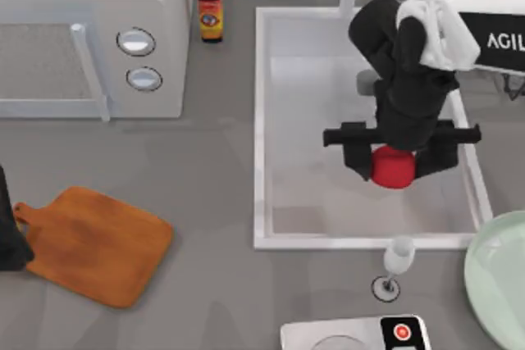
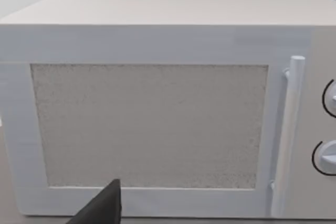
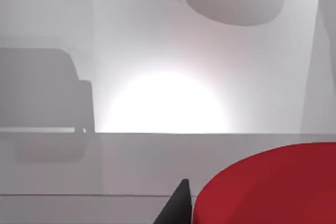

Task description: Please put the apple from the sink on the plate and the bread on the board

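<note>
The red apple [image 1: 392, 168] is inside the white sink [image 1: 261, 120], toward its near right part. My right gripper [image 1: 394, 161] reaches down over the basin, one black finger pressed against each side of the fruit, shut on it. The right wrist view has the apple [image 3: 273, 187] large and close beside one dark fingertip [image 3: 177, 205]. The pale green plate [image 1: 500, 276] lies at the table's right edge, just in front of the sink. The wooden board [image 1: 94, 243] lies at the near left. The bread is out of view. My left arm [image 1: 8, 231] is parked at the left edge beside the board.
A white microwave [image 1: 82, 30] stands at the back left and faces the left wrist camera [image 2: 157, 119]. A sauce bottle [image 1: 211, 4] stands next to it. A wine glass [image 1: 396, 264] stands just before the sink's front rim, with a white scale [image 1: 353, 335] nearer still.
</note>
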`<state>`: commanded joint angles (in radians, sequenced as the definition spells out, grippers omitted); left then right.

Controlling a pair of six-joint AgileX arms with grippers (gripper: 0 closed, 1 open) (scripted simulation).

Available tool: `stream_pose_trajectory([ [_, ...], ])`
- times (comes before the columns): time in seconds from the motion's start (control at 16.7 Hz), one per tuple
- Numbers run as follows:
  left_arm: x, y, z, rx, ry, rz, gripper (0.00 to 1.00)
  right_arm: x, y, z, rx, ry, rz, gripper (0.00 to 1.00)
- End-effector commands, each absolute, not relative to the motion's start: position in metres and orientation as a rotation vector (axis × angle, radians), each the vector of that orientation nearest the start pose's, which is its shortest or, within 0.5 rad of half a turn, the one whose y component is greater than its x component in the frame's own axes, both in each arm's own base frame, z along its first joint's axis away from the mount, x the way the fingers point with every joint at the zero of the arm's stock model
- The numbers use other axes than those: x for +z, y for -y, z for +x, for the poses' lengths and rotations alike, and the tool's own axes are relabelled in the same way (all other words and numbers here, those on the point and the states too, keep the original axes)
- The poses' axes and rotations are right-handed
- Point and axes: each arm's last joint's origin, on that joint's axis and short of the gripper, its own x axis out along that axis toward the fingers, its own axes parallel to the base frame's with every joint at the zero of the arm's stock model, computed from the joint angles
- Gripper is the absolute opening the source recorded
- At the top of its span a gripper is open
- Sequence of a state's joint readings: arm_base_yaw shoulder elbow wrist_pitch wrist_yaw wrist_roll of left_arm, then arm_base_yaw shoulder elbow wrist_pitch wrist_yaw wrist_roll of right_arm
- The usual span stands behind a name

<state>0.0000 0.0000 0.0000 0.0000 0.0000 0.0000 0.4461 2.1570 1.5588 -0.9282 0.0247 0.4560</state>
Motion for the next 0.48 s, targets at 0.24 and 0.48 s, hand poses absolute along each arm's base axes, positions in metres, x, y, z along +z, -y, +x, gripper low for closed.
stream_pose_trajectory([
  [0.24,0.160,0.001,0.106,0.000,0.000,0.000,1.00,0.133,-0.181,0.370,-0.003,-1.524,0.001,0.00],
  [0.48,0.160,0.001,0.106,0.000,0.000,0.000,1.00,0.152,-0.175,0.371,0.010,-1.486,0.014,0.00],
])
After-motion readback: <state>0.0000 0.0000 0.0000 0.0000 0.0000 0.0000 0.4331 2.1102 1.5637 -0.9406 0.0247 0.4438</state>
